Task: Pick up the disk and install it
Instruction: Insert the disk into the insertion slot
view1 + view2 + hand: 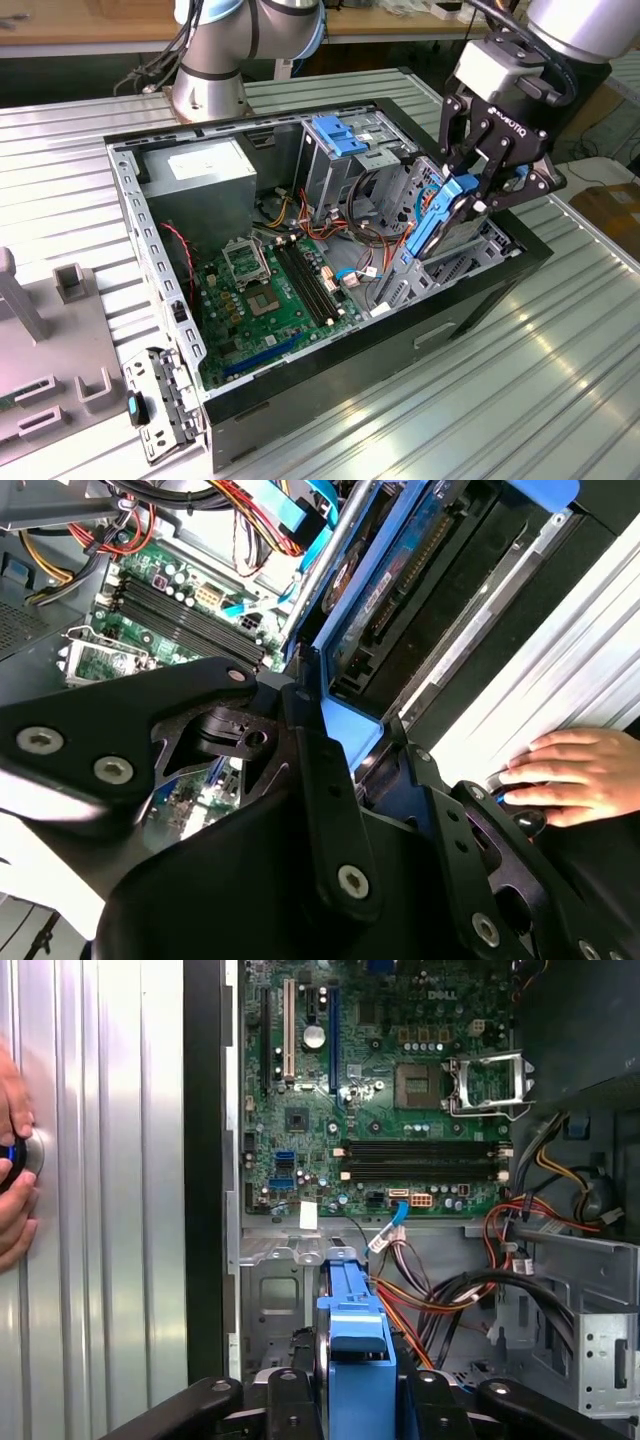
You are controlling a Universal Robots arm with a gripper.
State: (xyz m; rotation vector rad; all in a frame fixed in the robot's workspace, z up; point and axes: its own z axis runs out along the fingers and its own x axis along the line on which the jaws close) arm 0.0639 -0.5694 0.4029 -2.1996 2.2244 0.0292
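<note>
Blue-railed disk [438, 218]: on edge, tilted, over the drive cage [452, 268] at the open case's [330, 385] end on the exterior view's right.
Gripper [468, 195]: fingers closed on the disk's upper rail.
Motherboard [380, 1090]: exposed beside the cage.
Hand [578, 777]: resting on the ribbed table [560, 380], outside the case.

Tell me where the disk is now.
At the exterior view's right, the gripper holds the disk on edge at the drive bay of the case.

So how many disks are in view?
1: the disk, on edge in the pincer, at the end of the case on the exterior view's right. Others may be hidden.
</note>
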